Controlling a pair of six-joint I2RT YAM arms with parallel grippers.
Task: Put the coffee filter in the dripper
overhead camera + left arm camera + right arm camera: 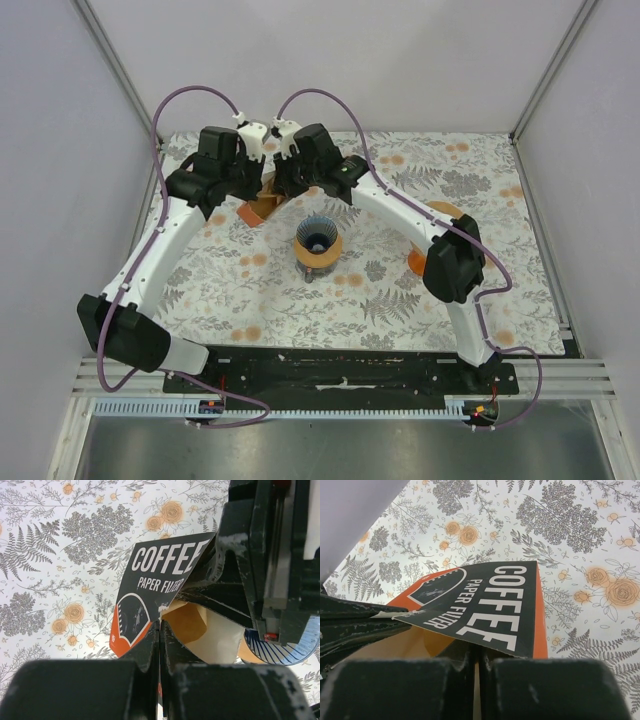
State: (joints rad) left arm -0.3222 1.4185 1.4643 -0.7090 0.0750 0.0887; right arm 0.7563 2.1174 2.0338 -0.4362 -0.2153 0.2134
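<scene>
The black and orange coffee filter box (pixel 256 210) is at the back centre, with both grippers meeting at it. My left gripper (pixel 160 626) is shut on the edge of the box (pixel 160 575). Brown paper filters (pixel 190 622) show inside its open mouth. My right gripper (pixel 476 652) sits under the box flap (pixel 490 600), its jaws closed on a thin tan filter edge (pixel 395 647). The blue-striped dripper (pixel 318 243) with an orange collar stands on the table in front of the box, and also shows in the left wrist view (pixel 285 647).
An orange disc (pixel 419 259) lies partly under my right arm, with another orange piece (pixel 446 210) behind it. A floral cloth (pixel 500 270) covers the table. Enclosure walls stand at the left, right and back.
</scene>
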